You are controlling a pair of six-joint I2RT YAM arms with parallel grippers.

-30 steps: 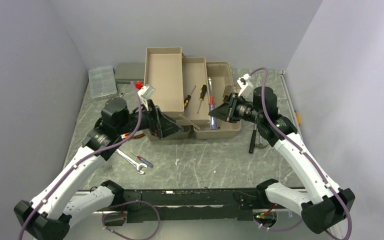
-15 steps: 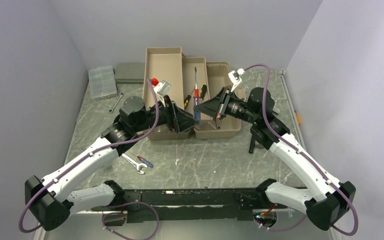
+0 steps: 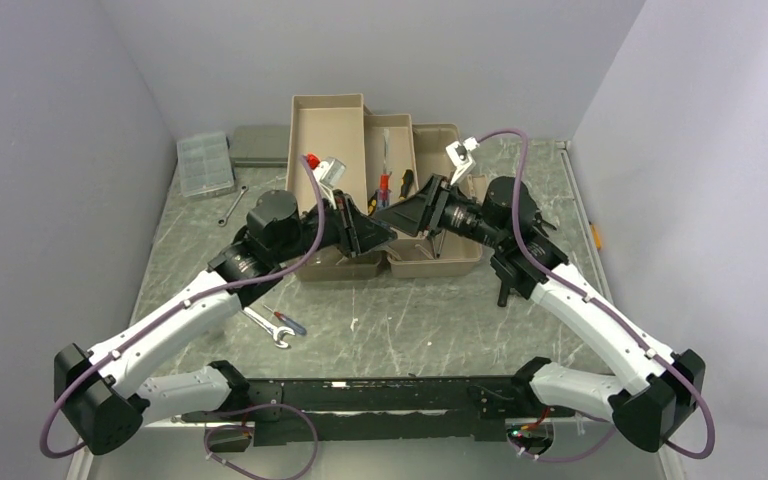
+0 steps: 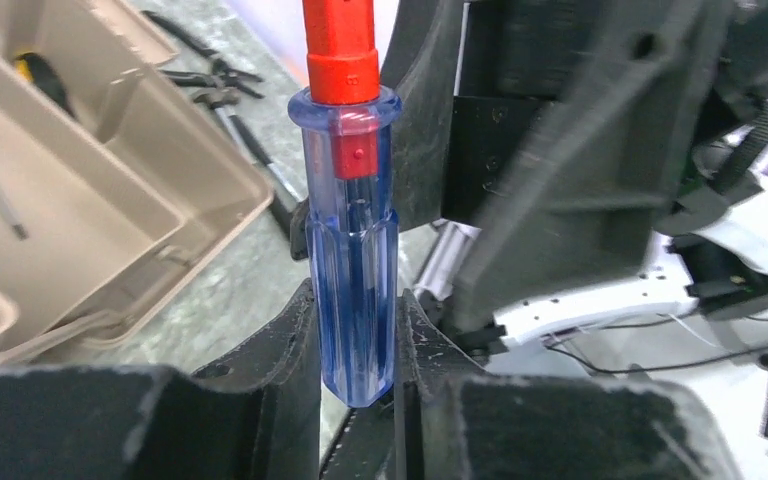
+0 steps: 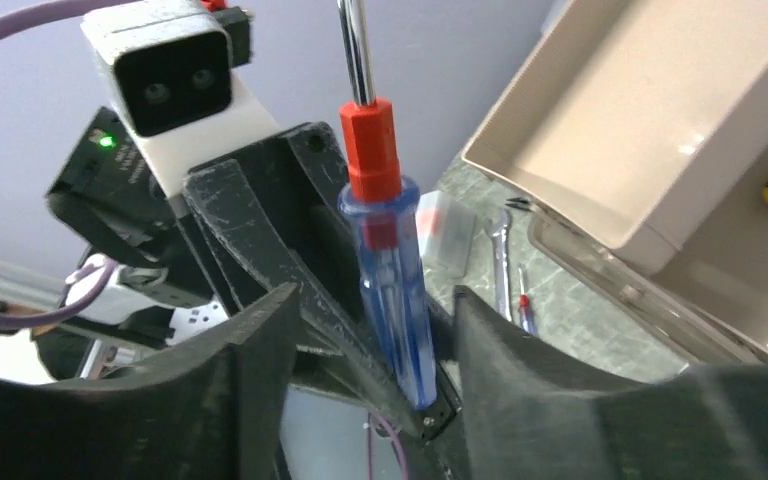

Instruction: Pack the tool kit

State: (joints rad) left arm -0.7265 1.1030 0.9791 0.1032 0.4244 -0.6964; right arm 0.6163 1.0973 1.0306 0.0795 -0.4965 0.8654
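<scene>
Blue-handled screwdriver (image 4: pixel 352 290) changed hands: a second ago in right gripper (image 5: pixel 372 330), now left gripper (image 4: pixel 355 340) jaws clench its handle above toolbox (image 3: pixel 440 262) middle. Right jaws spread, released beside it.

The screwdriver (image 4: pixel 350 280) has a glossy, translucent blue plastic handle and a shiny metal shaft; the toolbox (image 3: pixel 328 150) is matt taupe plastic.

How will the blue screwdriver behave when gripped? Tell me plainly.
The screwdriver is probably stiff, given its steel shaft and hard clear handle. That glossy handle may slip or twist in the left gripper, which pinches only its lower end. Laid on the table, it would likely roll, since the handle is roundish.
</scene>
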